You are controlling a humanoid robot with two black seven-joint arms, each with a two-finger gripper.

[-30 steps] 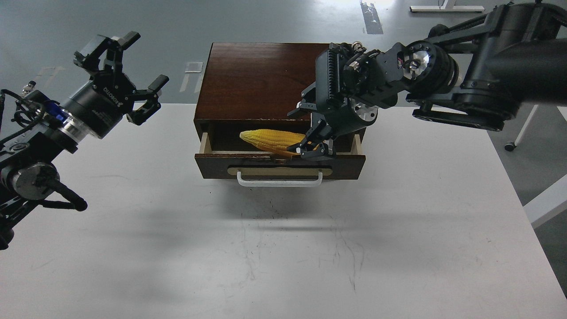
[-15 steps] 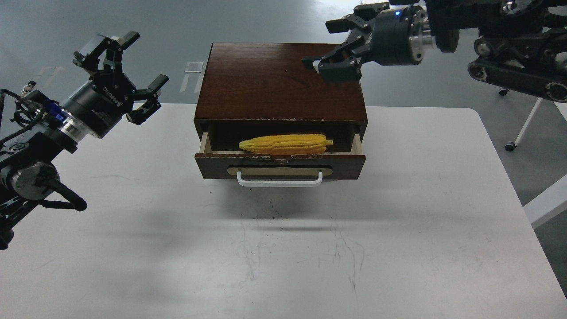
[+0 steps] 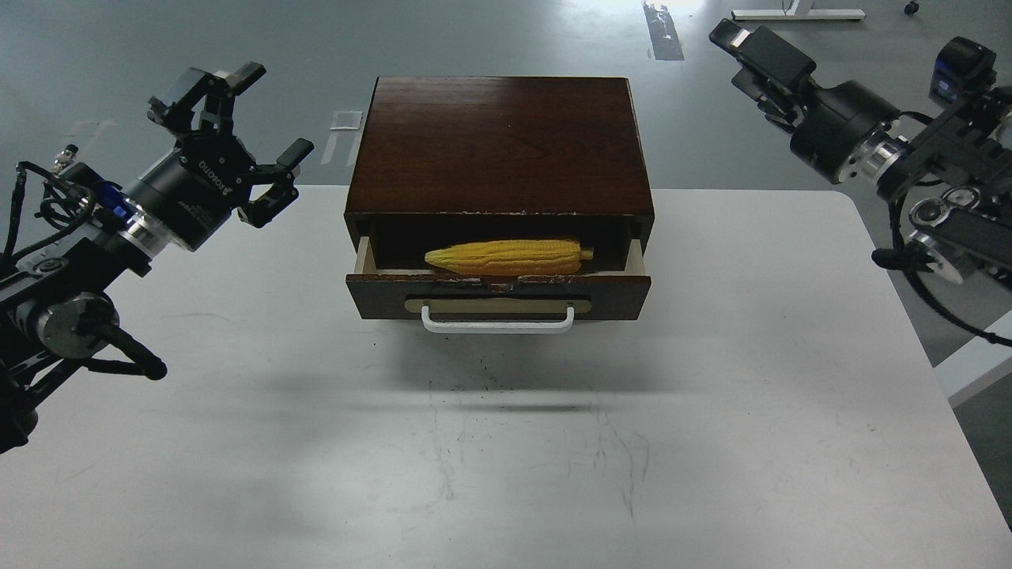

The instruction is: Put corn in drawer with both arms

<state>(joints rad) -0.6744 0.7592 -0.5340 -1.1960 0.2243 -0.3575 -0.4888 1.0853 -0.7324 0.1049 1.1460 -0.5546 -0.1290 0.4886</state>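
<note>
The corn [image 3: 508, 257] lies lengthwise in the pulled-out drawer [image 3: 498, 294]. The left gripper [image 3: 237, 134] hovers left of it, jaws spread and empty. The right gripper [image 3: 760, 54] is far right and empty; whether its jaws are open cannot be told.

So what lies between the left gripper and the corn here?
In the head view, bare white table, then the drawer's pale left side wall. The left gripper hangs open; the corn lies inside the drawer.

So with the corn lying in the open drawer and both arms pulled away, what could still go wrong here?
The corn lies close behind the drawer front, near its chipped top edge; if it sits high, it might catch on closing. The left gripper, open and off to the side, must reach the white handle and could nudge the cabinet.
</note>
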